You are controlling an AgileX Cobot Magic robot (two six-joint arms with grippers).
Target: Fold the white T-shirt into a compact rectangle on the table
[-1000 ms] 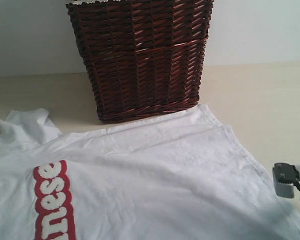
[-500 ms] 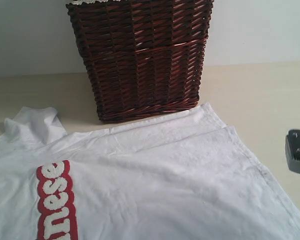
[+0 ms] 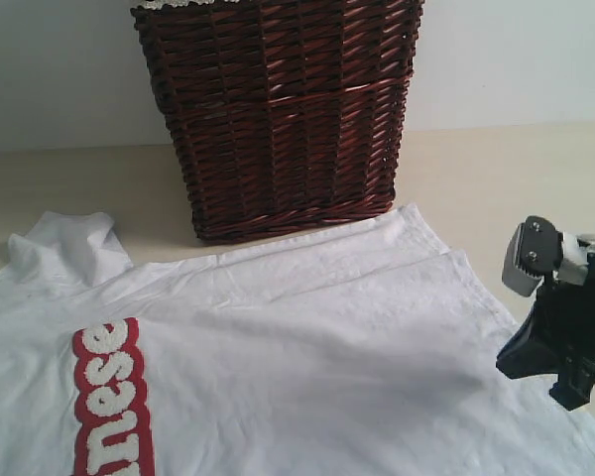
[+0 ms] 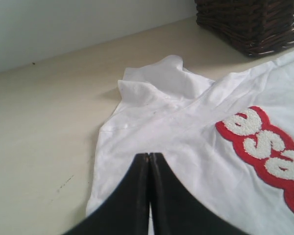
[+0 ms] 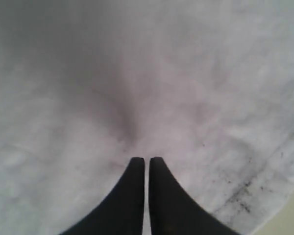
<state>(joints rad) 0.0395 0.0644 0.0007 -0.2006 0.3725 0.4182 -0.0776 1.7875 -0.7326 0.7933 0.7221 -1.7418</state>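
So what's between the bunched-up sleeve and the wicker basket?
Only bare table lies between the white T-shirt's sleeve and the basket; the exterior view shows it.

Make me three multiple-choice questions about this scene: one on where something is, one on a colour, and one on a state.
1. Where is the wicker basket relative to the white T-shirt?
A) beyond its far edge, by the wall
B) on top of it
C) under it

2. What colour is the band across the shirt's chest?
A) blue
B) green
C) red

3. How do the jaws stand on the left tool?
A) wide open
B) shut together
C) clamped on the basket

Answers:
1 A, the exterior view shows the basket standing past the shirt's far hem.
2 C, the band shows red in both views.
3 B, the left wrist view shows them meeting with no gap.
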